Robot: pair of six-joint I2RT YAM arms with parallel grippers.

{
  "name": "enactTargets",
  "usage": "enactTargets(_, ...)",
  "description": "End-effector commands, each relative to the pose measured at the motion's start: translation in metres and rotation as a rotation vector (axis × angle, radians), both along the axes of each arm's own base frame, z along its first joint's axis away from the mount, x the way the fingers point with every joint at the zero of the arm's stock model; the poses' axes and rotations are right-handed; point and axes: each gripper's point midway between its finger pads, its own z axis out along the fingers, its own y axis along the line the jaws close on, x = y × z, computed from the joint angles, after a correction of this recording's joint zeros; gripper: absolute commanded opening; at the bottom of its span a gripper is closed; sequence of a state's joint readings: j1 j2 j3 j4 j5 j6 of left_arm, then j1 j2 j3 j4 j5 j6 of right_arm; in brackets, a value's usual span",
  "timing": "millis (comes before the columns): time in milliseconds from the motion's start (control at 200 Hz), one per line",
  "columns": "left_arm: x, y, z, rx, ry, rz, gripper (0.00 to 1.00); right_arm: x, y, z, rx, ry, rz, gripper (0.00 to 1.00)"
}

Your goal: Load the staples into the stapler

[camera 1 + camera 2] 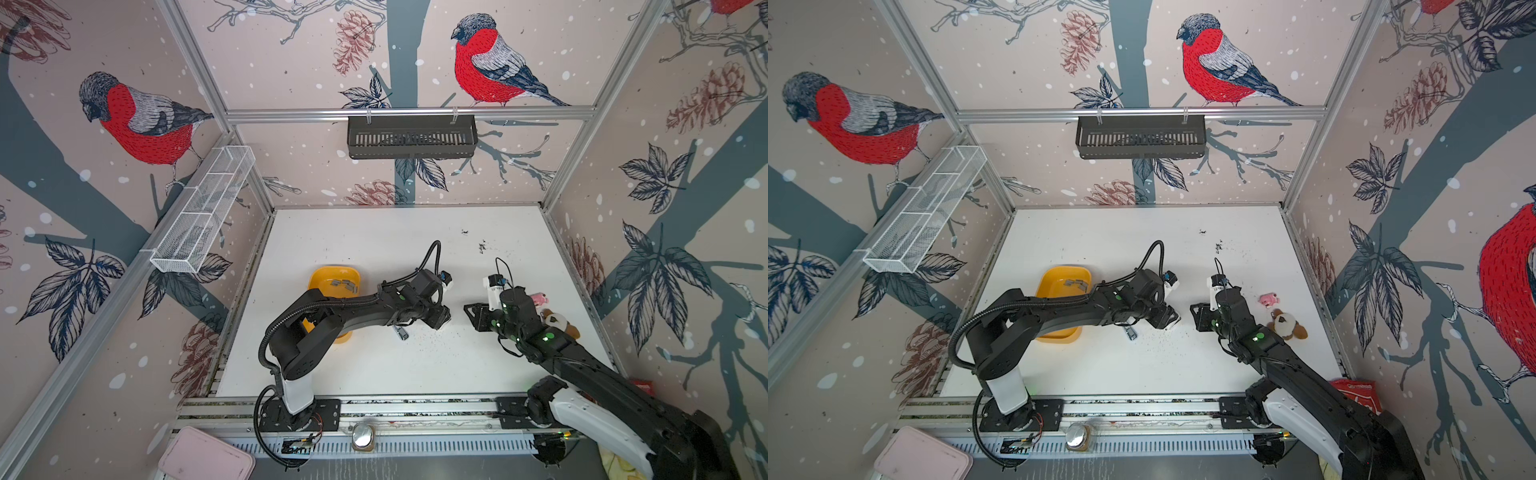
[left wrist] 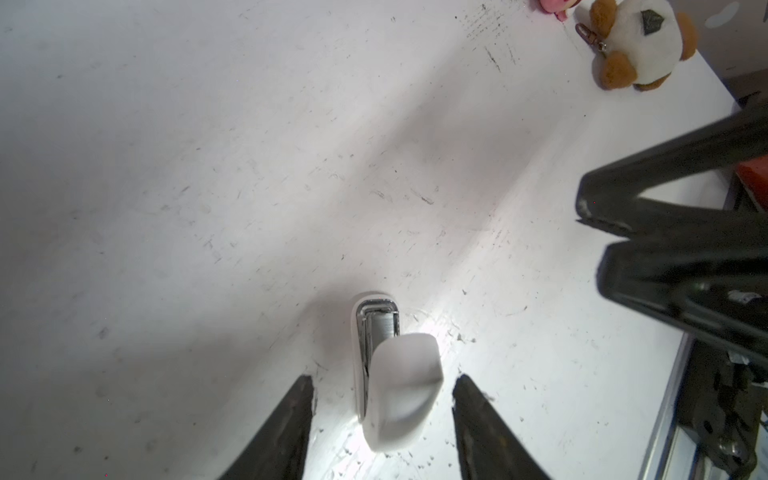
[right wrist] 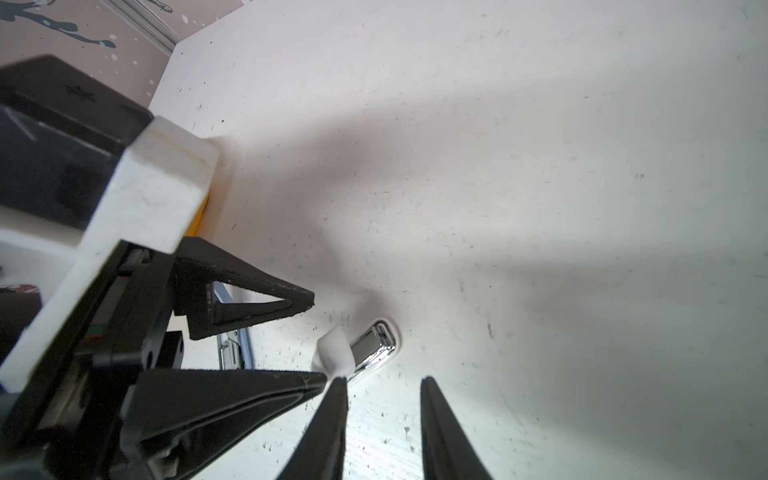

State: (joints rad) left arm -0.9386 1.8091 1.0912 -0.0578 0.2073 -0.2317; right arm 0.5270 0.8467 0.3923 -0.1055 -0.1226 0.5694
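In both top views the yellow tray (image 1: pixel 318 279) (image 1: pixel 1047 282) sat near the bench's (image 1: pixel 374 249) left edge, about midway between the far and near edges, partly under the left arm. The staples (image 1: pixel 344 284) (image 1: pixel 1077 284) lay as a few grey strips in the tray's far end. The left claw (image 1: pixel 444 323) and right claw (image 1: pixel 467 309) faced each other around the bench's middle, tips near but apart. The stapler could not be made out there, hidden beneath the left claw. A small silver thing (image 1: pixel 401 332) lay on the bench beside the left arm; what it was could not be told. A brown-and-white plush (image 1: pixel 559 322) and a pink toy (image 1: pixel 540 298) lay by the right edge.

In the left wrist view the left claw (image 2: pixel 384 378) stood wide, holding nothing. The stapler (image 2: pixel 401 399) lay on the bench between its fingers, touching neither, its white lid raised above the chrome channel. Whether staples lay in that channel could not be told. The right claw (image 2: pixel 592 239) hung well apart from the stapler, narrow and empty.

In the right wrist view the right claw (image 3: pixel 384 380) stood narrowly parted, nothing between its fingers. The stapler (image 3: pixel 374 345) lay just past its tips and just past those of the left claw (image 3: pixel 318 337). One right fingertip (image 3: pixel 338 390) met the lid's edge in the picture; contact could not be told.
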Motion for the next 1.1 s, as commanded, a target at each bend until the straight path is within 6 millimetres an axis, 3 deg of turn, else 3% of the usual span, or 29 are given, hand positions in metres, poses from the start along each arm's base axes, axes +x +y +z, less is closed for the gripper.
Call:
enactTargets(0,-0.004,-0.001,-0.004,0.022,-0.011,-0.051,0.54,0.0,-0.001,0.0,-0.004,-0.004,0.005,0.32)
enactTargets(220,-0.008,-0.005,-0.009,0.031,-0.001,-0.067,0.5,-0.001,0.0,-0.003,-0.003,0.008,0.01,0.32)
enactTargets(681,-0.002,-0.008,-0.011,0.052,0.007,-0.05,0.25,-0.003,0.0,-0.01,-0.005,0.025,0.016,0.3)
enactTargets(966,-0.012,0.018,-0.019,0.193,0.016,-0.093,0.21,-0.003,0.0,-0.013,-0.013,0.036,0.021,0.33)
enactTargets(1096,-0.016,0.032,-0.026,0.275,0.028,-0.109,0.21,-0.005,0.007,-0.011,0.008,0.037,0.058,0.45)
